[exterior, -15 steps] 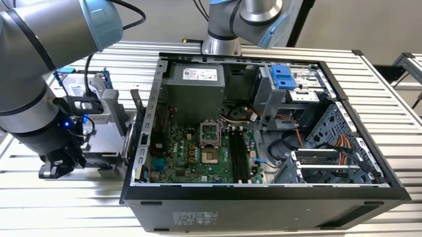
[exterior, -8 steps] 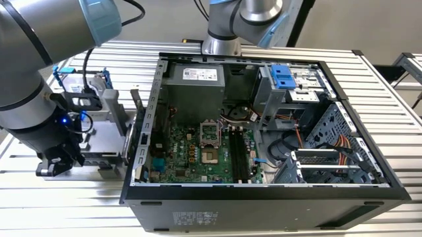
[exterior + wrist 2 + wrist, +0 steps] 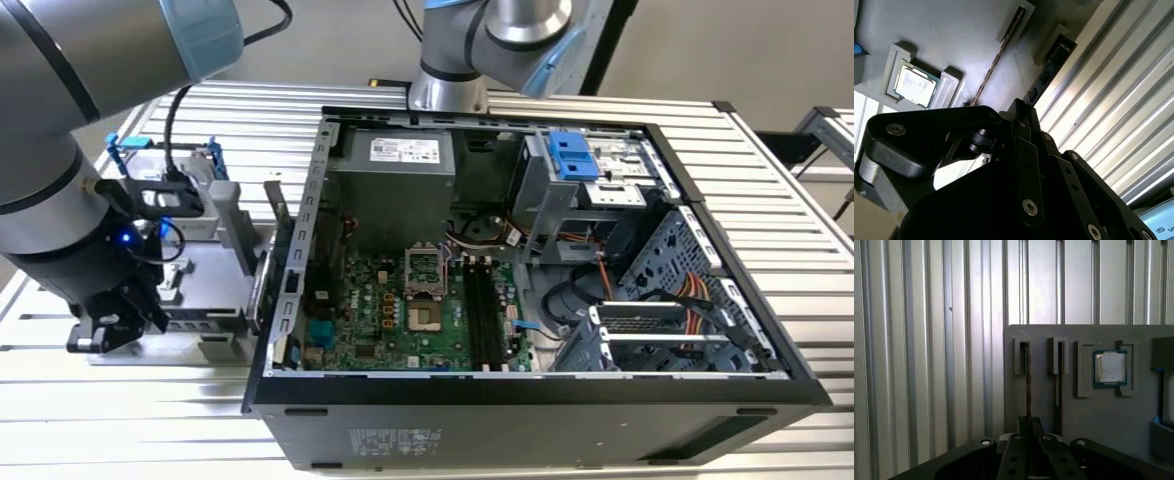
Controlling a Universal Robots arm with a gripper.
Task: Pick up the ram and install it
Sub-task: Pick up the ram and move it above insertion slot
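In the exterior view the arm reaches down on the exterior view's left, with the gripper [image 3: 107, 338] low over a grey parts holder [image 3: 200, 312] that sits on the slatted metal table [image 3: 147, 425] just beside the open computer case [image 3: 534, 405], whose green motherboard [image 3: 400, 320] lies exposed. In the second wrist view the gripper [image 3: 1019, 107] points at the holder [image 3: 954, 35]; the ram [image 3: 1050, 67] stands on edge in a slot, its near end at the gripper's tip, a second stick [image 3: 1004, 47] stands in the next slot, and a square processor chip [image 3: 914, 85] lies beyond that. In the first wrist view the gripper [image 3: 1029, 424] lines up with the ram [image 3: 1027, 380], with the second stick [image 3: 1058, 375] between it and the processor chip [image 3: 1110, 367]; whether the gripper is wide, narrow or clamped on the ram cannot be told
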